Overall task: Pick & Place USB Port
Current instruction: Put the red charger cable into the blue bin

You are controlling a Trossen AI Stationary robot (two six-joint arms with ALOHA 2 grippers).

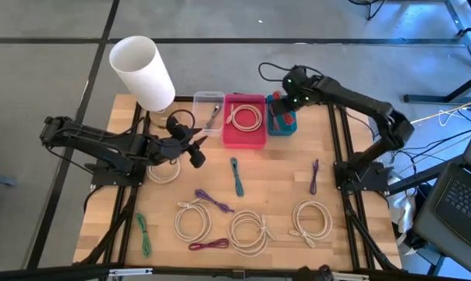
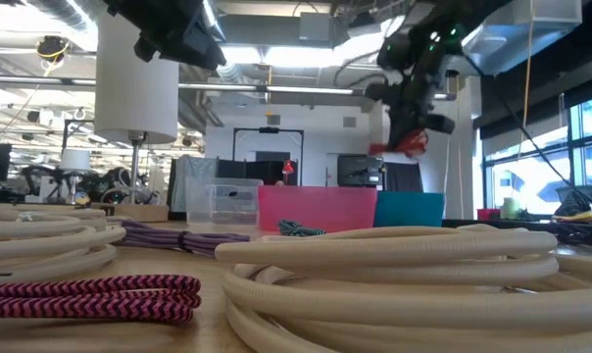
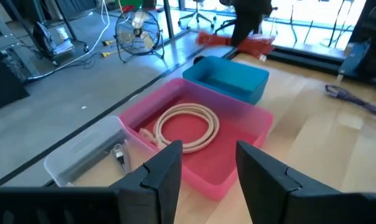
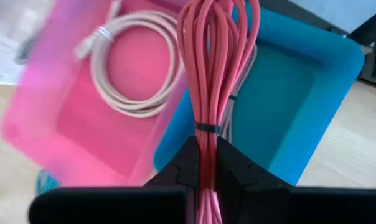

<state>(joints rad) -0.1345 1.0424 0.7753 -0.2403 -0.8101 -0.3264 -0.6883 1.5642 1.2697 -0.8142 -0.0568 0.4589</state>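
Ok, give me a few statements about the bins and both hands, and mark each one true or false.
1. The right hand grips a red cable bundle above the blue bin. True.
2. The pink bin holds a coiled white cable. True.
3. The left hand holds a purple cable. False: its fingers are open and hold nothing.
4. The clear bin sits between the pink and blue bins. False: it sits on the pink bin's other side, away from the blue bin.
5. The white cylinder stands inside the pink bin. False: it is outside all bins.
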